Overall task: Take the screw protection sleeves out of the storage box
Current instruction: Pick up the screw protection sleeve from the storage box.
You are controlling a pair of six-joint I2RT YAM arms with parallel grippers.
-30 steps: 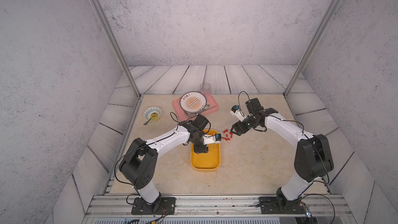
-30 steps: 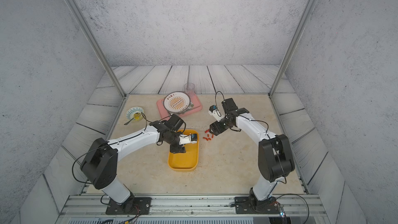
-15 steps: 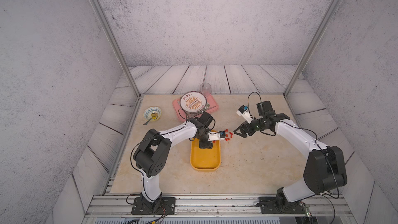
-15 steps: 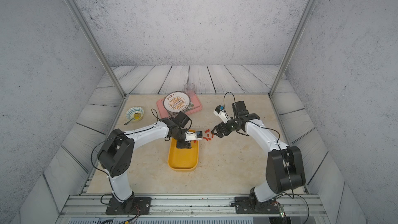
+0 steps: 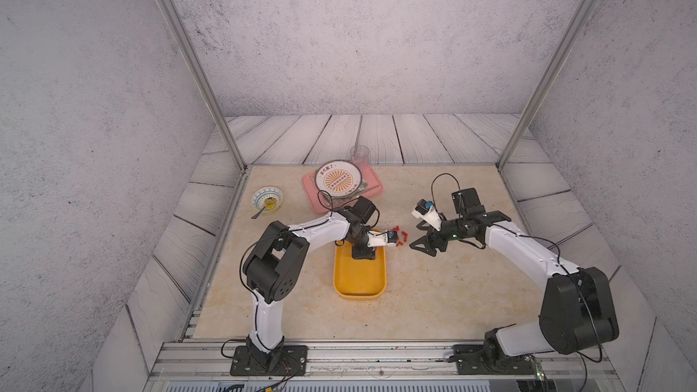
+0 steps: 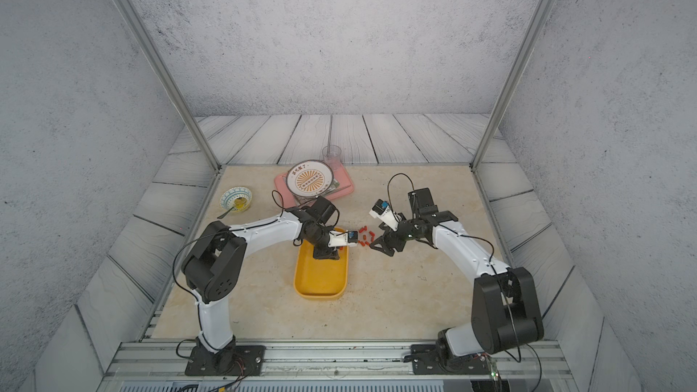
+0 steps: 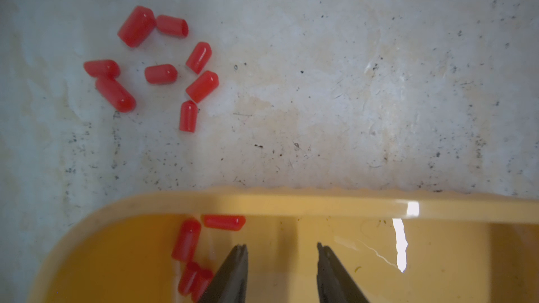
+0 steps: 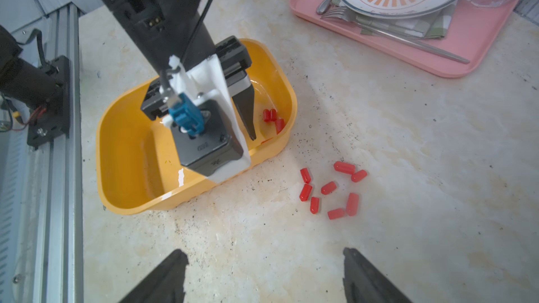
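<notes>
The yellow storage box lies mid-table. My left gripper hangs inside its far end, open, with nothing between the fingers. Several red screw protection sleeves lie in the box's corner, just beside one left finger. Several more sleeves are scattered on the table just outside that end. My right gripper hovers to the right of that pile, open wide and holding nothing.
A pink tray at the back holds a patterned plate, cutlery and a clear cup. A small bowl with a spoon stands back left. Metal frame posts mark the back corners.
My right gripper has turned, staying beside the sleeve pile. The left arm has shifted, its gripper staying in the box's far end, jaws slightly narrower.
</notes>
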